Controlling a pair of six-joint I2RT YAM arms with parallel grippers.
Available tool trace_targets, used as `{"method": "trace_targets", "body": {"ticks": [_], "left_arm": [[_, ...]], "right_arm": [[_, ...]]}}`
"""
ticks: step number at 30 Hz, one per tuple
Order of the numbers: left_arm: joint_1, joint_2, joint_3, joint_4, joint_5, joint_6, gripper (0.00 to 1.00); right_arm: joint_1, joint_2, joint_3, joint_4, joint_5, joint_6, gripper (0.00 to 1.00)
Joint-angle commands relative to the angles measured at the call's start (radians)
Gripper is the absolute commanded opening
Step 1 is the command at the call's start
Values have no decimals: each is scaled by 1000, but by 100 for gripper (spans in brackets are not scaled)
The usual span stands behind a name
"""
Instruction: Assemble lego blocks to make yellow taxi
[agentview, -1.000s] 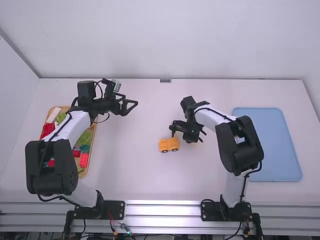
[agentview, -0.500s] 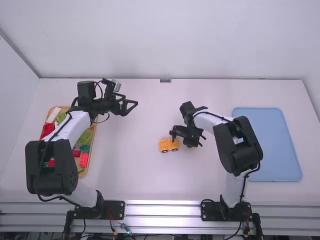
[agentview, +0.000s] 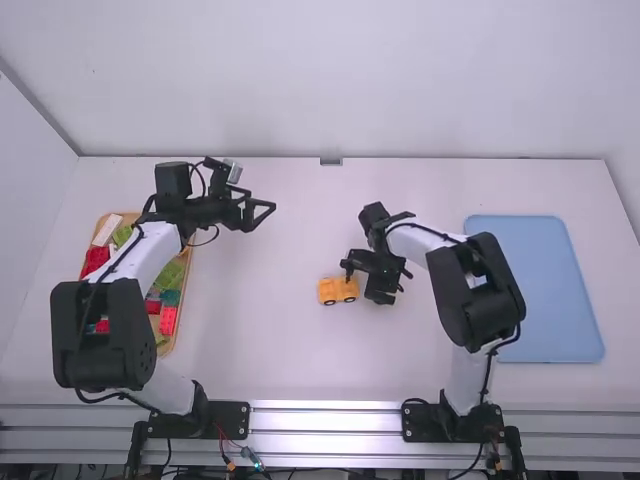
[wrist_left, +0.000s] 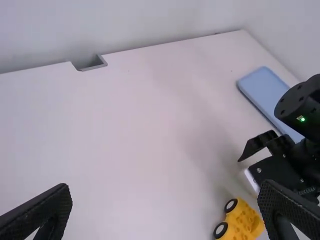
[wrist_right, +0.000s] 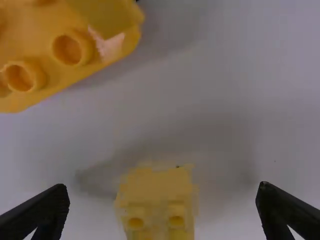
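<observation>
Far left, I log the block tray (agentview: 181, 300). My left gripper (agentview: 262, 212) is spread, empty, above the table. Yellow car piece (agentview: 338, 290): wheeled, on the table mid-span. Just right of it, my right gripper (agentview: 375, 279) is parted; a small yellow block (wrist_right: 157, 197) sits between its fingers, ungripped. Blue board (agentview: 580, 300): far right.

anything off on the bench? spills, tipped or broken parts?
Nothing stands out. The part-built yellow car sits upright, the loose yellow block lies apart from it between the right gripper's open fingers, and the blue tray lies flat. No visible spill or breakage.
</observation>
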Motion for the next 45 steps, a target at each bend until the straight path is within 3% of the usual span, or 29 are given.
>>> {"method": "trace_targets", "body": {"ticks": [1, 7, 11, 14, 20, 24, 28, 35, 40, 42, 45], "left_arm": [[-2, 2, -6, -8, 26, -2, 99], [-2, 2, -6, -40, 37, 17, 99], [-34, 2, -21, -85, 125, 306, 99], [-103, 2, -64, -123, 234, 599, 99], [-229, 2, -171, -86, 209, 794, 99], [-280, 2, -254, 58, 204, 730, 99], [-313, 17, -381, 330, 179, 562, 99], [-316, 169, -458, 650, 193, 388, 99], [-318, 246, -427, 676, 196, 368, 99], [-332, 267, -422, 675, 268, 437, 99], [-352, 268, -434, 676, 239, 506, 99]], "right_arm": [[4, -72, 66, -47, -87, -31, 99], [-73, -246, 73, -154, -434, -239, 99], [-179, -323, 10, -135, -615, -311, 99], [-266, -325, -67, -50, -688, -301, 99], [-354, -325, -239, 150, -765, -303, 99], [-387, -325, -380, 335, -796, -299, 99], [-419, -325, -504, 530, -860, -278, 99], [-470, -301, -578, 700, -909, -230, 99], [-489, -217, -576, 782, -948, -232, 99], [-507, -141, -564, 821, -995, -241, 99], [-518, -69, -544, 835, -1017, -283, 99]]}}
